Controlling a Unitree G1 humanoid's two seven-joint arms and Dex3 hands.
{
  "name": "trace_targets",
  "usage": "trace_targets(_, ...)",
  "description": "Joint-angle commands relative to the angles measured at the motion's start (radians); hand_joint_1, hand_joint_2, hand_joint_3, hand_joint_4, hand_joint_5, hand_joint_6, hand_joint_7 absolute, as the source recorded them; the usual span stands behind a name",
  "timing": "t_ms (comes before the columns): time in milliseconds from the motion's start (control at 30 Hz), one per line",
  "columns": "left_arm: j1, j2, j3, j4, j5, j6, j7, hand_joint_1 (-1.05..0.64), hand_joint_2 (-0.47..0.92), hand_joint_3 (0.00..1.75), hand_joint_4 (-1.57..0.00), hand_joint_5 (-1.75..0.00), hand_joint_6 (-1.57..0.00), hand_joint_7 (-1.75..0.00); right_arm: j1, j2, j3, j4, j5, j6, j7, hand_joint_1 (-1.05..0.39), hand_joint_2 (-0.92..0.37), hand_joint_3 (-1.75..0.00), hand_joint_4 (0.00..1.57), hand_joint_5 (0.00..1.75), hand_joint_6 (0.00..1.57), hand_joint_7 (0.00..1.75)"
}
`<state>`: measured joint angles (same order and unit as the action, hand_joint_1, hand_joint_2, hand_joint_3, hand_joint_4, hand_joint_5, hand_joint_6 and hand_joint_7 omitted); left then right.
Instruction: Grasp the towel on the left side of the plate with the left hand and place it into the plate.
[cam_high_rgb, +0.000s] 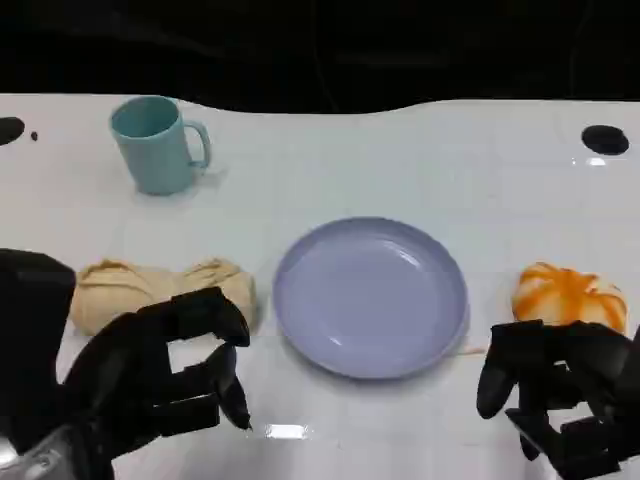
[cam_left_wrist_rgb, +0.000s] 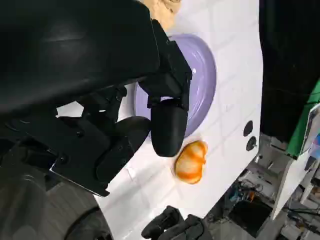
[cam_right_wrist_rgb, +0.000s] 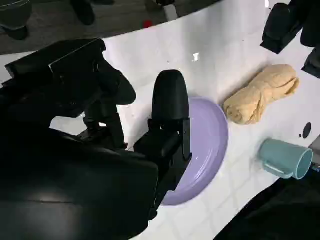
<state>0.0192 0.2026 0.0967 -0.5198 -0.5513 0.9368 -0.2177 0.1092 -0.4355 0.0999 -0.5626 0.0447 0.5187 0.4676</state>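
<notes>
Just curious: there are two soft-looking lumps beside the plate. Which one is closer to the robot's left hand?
The plain beige towel, lying left of the plate, just beyond the left hand. The orange-streaked lump lies on the plate's other side, by the right hand.

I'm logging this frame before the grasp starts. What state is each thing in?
Towel: rolled up, lying on the table left of the plate, not held.
Plate: empty, flat on the table.
Mug: upright, handle toward the plate's side.
Orange-striped thing: resting on the table right of the plate, untouched.
Left hand: nearly closed, holding nothing, near the towel.
Right hand: mostly closed, holding nothing.
</notes>
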Motion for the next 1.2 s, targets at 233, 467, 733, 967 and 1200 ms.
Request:
trace_targets(233, -0.006, 0.017, 0.004, 0.007, 0.004, -0.009, -0.002, -0.13, 0.57, 1.23, -0.82, -1.75, -0.70, -1.70, -0.006, -0.010, -0.006, 0.000, 0.006, 0.000, 0.001, 0.06, -0.59, -1.07, 0.69, 1.69, 0.68, 1.42)
trace_targets(467, -0.004, 0.022, 0.000, 0.007, 0.007, -0.017, -0.006, -0.12, 0.57, 1.24, -0.82, -1.75, -0.70, -1.70, -0.006, -0.011, -0.005, 0.001, 0.005, -0.006, 0.002, 0.06, -0.59, -1.07, 0.70, 1.69, 0.68, 1.43)
trace_targets(733, -0.008, 0.016, 0.006, 0.011, -0.002, -0.010, -0.001, -0.12, 0.57, 1.24, -0.82, -1.75, -0.70, -1.70, -0.008, -0.010, -0.004, 0.000, 0.004, 0.000, 0.000, 0.06, -0.59, -1.07, 0.69, 1.70, 0.68, 1.42)
trace_targets(967, -0.004, 0.017, 0.006, 0.008, 0.003, -0.024, -0.001, -0.13, 0.56, 1.24, -0.80, -1.75, -0.68, -1.70, -0.007, -0.008, -0.002, -0.002, 0.003, -0.003, -0.001, 0.07, -0.59, -1.07, 0.69, 1.70, 0.68, 1.43)
trace_targets(1200, 0.010, 0.013, 0.000, 0.011, 0.031, -0.099, -0.003, -0.14, 0.62, 1.08, -0.72, -1.65, -0.71, -1.38, -0.011, -0.008, 0.002, -0.001, 0.000, 0.001, -0.003, 0.06, -0.59, -1.06, 0.69, 1.69, 0.68, 1.43)
